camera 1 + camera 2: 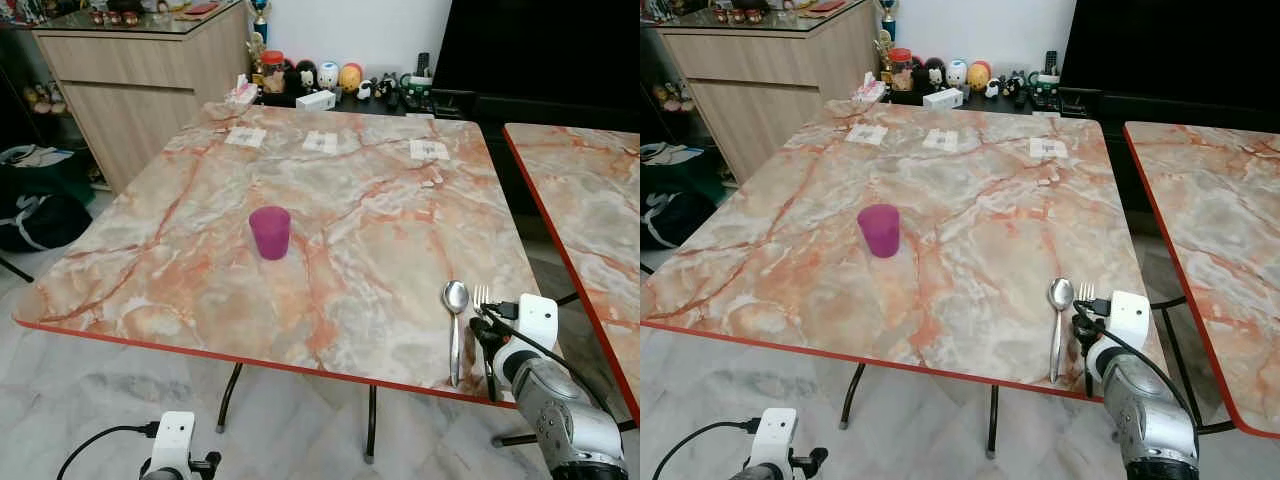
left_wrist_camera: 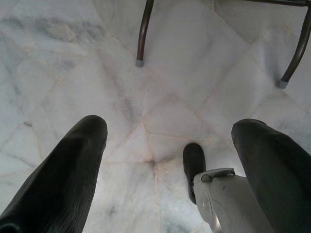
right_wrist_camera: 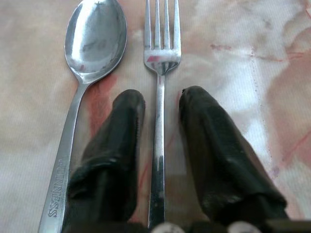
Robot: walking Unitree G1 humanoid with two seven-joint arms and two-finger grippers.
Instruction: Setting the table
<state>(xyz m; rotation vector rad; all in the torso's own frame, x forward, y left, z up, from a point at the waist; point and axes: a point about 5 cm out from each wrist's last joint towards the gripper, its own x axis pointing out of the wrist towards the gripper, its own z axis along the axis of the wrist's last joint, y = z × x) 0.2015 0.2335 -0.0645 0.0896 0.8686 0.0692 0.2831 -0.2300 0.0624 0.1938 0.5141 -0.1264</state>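
Note:
A silver spoon (image 3: 92, 43) and a silver fork (image 3: 161, 48) lie side by side at the near right edge of the marble table (image 1: 380, 220). My right gripper (image 3: 163, 99) rests low over the fork's handle. Its black fingers (image 3: 121, 131) stand on either side of the handle with a small gap each side, so it is open and the fork lies flat on the table. A purple cup (image 1: 270, 232) stands upright near the table's middle left. My left gripper (image 2: 170, 126) hangs open below the table's front edge, over the floor.
Three small white paper pieces (image 1: 322, 142) lie along the table's far side. A second marble table (image 1: 590, 200) stands to the right across a narrow gap. A wooden cabinet (image 1: 140, 80) is at the back left, with toys and bottles (image 1: 320, 75) behind the table. Table legs (image 2: 143, 34) stand on the marble floor.

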